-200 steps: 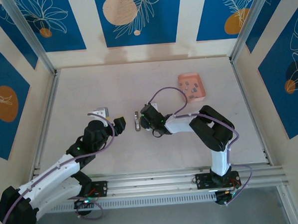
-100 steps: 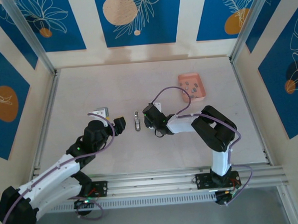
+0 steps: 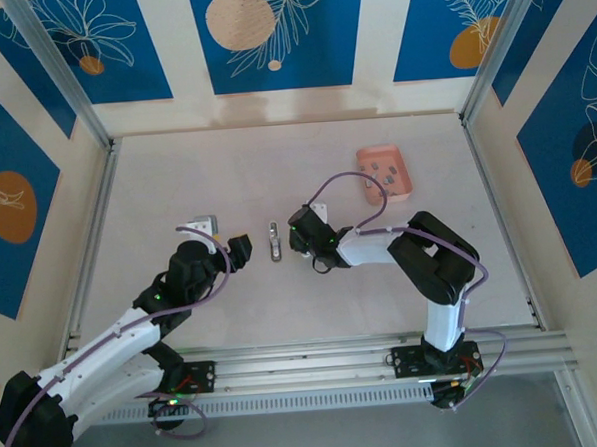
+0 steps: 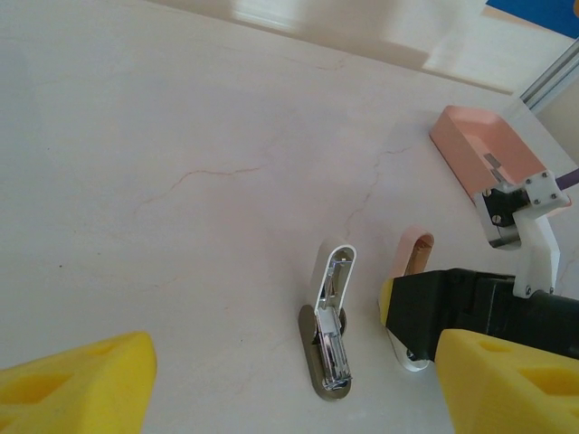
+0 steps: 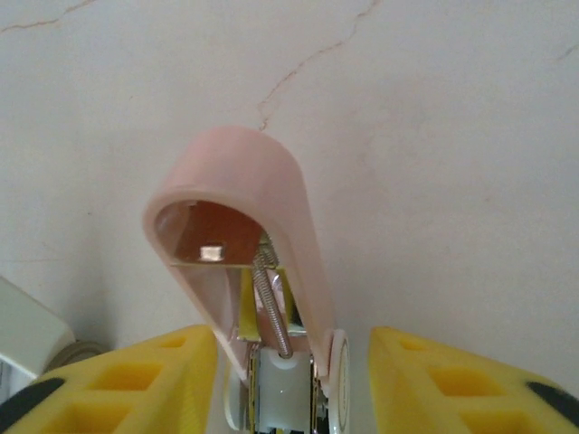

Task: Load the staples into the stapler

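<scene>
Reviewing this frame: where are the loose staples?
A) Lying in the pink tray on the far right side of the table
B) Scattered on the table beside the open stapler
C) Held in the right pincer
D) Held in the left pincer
A: in the top view, the small grey staples lie inside the pink tray.

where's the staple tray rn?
Top view: the pink tray sits at the table's far right, up and right of the right gripper, with the grey staples inside. The left wrist view has it at upper right.
</scene>
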`<action>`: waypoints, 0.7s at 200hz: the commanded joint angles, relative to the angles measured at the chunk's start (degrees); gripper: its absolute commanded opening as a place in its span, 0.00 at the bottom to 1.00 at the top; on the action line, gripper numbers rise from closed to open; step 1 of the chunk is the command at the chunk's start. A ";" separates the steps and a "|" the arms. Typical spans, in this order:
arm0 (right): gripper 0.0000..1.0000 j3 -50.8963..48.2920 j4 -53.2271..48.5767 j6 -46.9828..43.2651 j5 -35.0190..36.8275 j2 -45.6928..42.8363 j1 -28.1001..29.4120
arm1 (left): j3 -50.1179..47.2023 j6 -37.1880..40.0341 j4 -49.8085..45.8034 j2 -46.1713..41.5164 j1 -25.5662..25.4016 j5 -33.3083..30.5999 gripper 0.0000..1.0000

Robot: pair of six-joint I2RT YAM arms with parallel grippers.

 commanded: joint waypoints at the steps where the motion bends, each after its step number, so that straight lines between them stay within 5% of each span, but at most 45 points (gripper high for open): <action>1: 0.52 0.58 -1.13 0.79 -0.21 -2.77 0.52 | -0.60 0.08 0.80 -0.98 0.48 -0.70 0.81; 61: 0.62 -2.84 -2.75 1.27 -4.24 -11.21 0.09 | -1.86 -0.44 0.07 -1.85 0.44 -0.14 0.81; 140: 0.62 -13.59 2.62 6.37 -20.67 -22.51 -7.29 | -3.90 -0.30 1.04 -1.52 0.49 0.74 0.81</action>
